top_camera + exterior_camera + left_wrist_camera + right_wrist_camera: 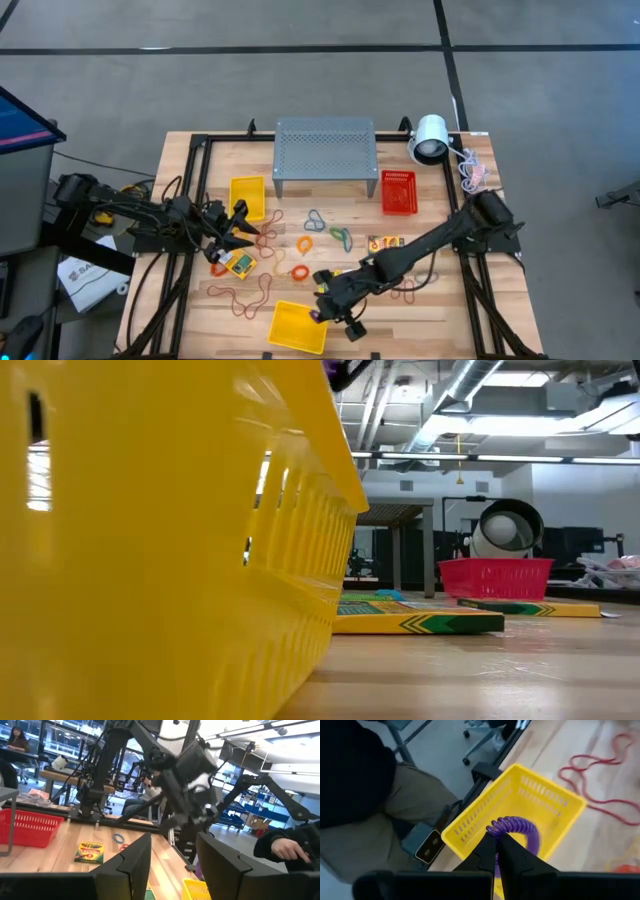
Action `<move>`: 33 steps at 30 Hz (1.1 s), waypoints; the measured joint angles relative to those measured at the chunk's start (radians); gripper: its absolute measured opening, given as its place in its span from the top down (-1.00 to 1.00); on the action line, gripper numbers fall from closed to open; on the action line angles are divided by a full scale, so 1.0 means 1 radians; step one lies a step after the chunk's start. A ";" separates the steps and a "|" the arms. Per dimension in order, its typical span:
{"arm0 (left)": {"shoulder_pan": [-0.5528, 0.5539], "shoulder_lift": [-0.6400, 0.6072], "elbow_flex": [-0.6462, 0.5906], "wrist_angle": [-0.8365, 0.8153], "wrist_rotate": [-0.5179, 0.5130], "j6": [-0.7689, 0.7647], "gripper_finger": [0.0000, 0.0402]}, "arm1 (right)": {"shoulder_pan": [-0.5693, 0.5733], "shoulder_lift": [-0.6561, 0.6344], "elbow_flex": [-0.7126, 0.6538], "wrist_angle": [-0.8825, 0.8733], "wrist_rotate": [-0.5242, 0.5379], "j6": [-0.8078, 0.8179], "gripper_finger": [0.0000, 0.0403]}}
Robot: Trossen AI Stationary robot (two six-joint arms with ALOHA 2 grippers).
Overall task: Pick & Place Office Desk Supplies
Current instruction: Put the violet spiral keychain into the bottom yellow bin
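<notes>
Over the yellow basket (297, 327) at bottom centre, right gripper (496, 851) is clamped on a purple coil (517, 829); left gripper (243, 228), mid-left, half-open, empty.

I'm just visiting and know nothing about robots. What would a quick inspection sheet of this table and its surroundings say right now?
Surface: wooden table in a black frame.
Job's things: rubber bands scattered mid-table; crayon box near the left side, more right of centre; two yellow baskets, one red basket.
Clutter: grey perforated stand and white lamp at the far edge.
Grippers: left gripper open, empty, over the table's left side; right gripper shut on a purple coiled band above the near yellow basket.
Cables: pink-and-white cord beside the lamp.
Surroundings: person seated close to the table's near edge; another person farther off.
</notes>
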 joint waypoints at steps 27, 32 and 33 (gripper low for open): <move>0.000 0.023 0.000 0.011 0.000 -0.030 0.23 | -0.026 0.141 0.024 0.001 -0.117 0.081 0.99; 0.000 0.023 0.000 0.011 0.000 -0.030 0.23 | -0.037 0.140 0.024 -0.043 -0.112 0.084 0.99; 0.000 0.023 0.000 0.010 0.000 -0.030 0.23 | -0.037 0.139 0.024 -0.063 -0.112 0.090 0.99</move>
